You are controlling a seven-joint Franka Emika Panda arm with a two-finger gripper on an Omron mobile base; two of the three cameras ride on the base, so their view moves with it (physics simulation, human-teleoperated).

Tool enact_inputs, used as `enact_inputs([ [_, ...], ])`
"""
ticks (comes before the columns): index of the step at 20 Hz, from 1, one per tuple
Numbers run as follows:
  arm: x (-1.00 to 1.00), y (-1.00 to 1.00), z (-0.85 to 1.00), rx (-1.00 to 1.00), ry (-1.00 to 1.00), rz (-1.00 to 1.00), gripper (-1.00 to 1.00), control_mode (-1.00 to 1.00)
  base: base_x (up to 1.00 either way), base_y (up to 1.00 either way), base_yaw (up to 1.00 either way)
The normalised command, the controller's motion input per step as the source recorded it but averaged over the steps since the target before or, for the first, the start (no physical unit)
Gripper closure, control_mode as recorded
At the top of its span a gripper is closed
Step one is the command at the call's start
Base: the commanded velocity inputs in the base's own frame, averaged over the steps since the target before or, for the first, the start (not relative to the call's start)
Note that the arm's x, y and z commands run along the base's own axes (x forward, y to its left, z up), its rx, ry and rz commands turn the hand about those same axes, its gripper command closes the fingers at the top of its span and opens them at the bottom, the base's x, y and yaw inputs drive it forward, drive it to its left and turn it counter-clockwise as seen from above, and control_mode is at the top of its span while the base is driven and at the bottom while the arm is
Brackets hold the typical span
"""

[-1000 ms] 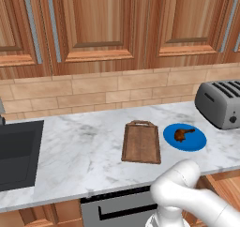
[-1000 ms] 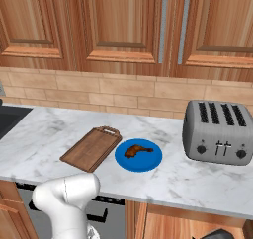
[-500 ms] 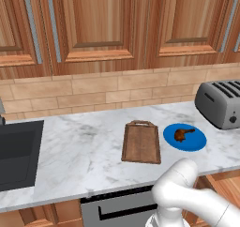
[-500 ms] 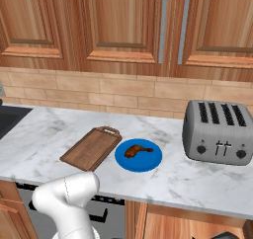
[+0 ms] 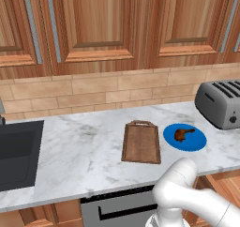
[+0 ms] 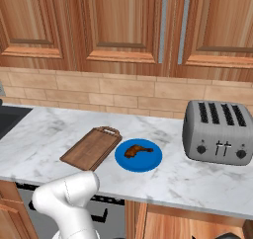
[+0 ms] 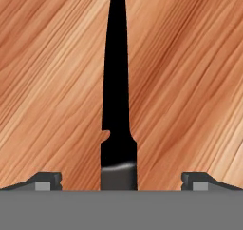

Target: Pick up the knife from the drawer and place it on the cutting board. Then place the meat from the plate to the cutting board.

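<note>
1. Worktop (image 5: pixel 84 151): cutting board (image 5: pixel 141 142) lies bare, plate (image 5: pixel 184 137) just right of it.
2. Meat (image 5: pixel 183 134) rests on the plate.
3. Knife (image 7: pixel 117 96) lies on the drawer (image 7: pixel 190 81) floor.
4. Fingers (image 7: pixel 45 180) spread apart, either side of the knife handle, not touching.

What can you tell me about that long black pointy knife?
The slim, all-black knife lies flat on the light wooden drawer floor. Its blade tapers to a sharp point, and a small notch marks where the wider handle begins. The handle sits between the open gripper's two dark fingertips, which are not touching it.
</note>
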Motion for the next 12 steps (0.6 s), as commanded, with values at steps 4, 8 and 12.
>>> enact_inputs([
  [4,-0.13,0.0,-0.15,0.0,-0.01,0.04,-1.0,-1.0,0.0,0.0,0.0],
  [8,-0.15,0.0,-0.08,0.0,0.0,0.04,-1.0,-1.0,0.0,0.0,0.0],
  [12,-0.19,0.0,-0.05,0.0,0.0,0.04,-1.0,-1.0,0.0,0.0,0.0],
])
